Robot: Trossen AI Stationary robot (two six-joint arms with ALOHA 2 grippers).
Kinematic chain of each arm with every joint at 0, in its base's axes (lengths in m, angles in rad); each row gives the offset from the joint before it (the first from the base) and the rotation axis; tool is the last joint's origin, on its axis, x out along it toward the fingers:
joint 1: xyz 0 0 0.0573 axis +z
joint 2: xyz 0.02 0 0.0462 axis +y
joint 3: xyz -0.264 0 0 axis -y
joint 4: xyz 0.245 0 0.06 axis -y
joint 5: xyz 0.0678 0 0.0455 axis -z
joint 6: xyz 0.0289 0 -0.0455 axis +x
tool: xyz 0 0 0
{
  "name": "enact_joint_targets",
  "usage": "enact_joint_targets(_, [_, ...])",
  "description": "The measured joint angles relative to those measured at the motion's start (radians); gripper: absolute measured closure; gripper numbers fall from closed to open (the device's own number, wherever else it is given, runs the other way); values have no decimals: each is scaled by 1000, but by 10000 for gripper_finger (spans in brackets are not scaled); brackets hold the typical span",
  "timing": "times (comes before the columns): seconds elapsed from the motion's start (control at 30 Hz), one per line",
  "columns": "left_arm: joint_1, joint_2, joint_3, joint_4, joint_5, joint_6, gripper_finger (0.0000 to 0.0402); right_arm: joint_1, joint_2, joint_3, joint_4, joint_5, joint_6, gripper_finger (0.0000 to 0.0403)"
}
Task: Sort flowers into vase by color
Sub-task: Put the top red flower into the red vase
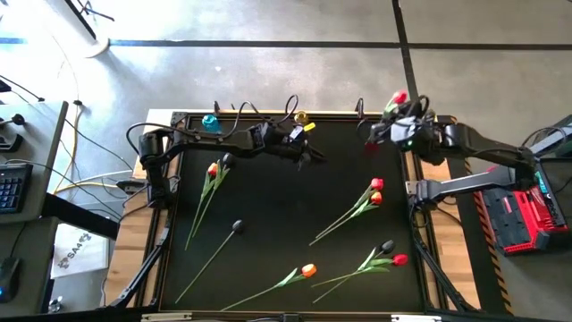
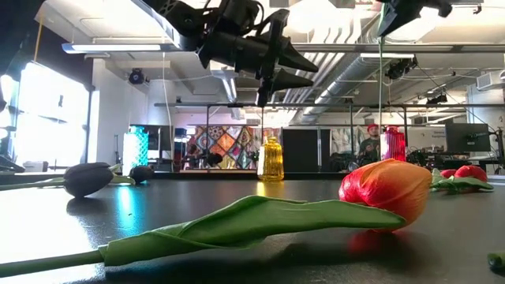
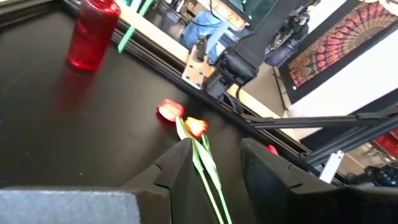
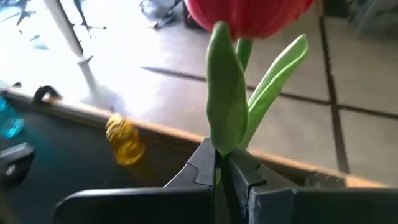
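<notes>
My right gripper (image 1: 391,130) hangs over the table's far right corner, shut on a red tulip (image 1: 399,97) whose head (image 4: 249,12) stands above the fingers. The tulip's thin stem (image 2: 379,87) drops toward the red vase (image 2: 392,143); its lower end (image 3: 129,28) shows beside the vase's top (image 3: 93,34). My left gripper (image 3: 216,149) is open above the far middle of the table (image 1: 308,154) with nothing between its fingers. Other flowers lie flat on the black table: a red-orange pair (image 1: 375,190), an orange one (image 1: 308,269) and a black one (image 1: 238,226). My right gripper pinches the red tulip's stem just below its leaves (image 4: 217,152) between the two fingers. The fingers lie across the stem. The tulip is upright and lifted clear of the table, head up, with the stem hanging below the fingers.
A blue vase (image 1: 210,122) and a yellow vase (image 1: 301,117) stand along the far edge. More tulips lie at the left (image 1: 214,170) and near right (image 1: 389,252). A raised dark rim (image 1: 268,114) frames the table. The middle of the black table top has free room.
</notes>
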Motion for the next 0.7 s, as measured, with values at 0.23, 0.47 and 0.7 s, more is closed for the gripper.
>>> enact_joint_targets(0.23, [0, 0, 0, 0, -20, 0, 277, -108, 0, 78, 18, 4, -148, 403])
enact_joint_targets(0.47, [0, 0, 0, 1, -61, 3, 277, -214, 1, 108, 20, -56, -228, 403])
enact_joint_targets(0.7, [0, 0, 0, 0, -94, 26, 277, -295, 17, 107, 10, -97, -268, 403])
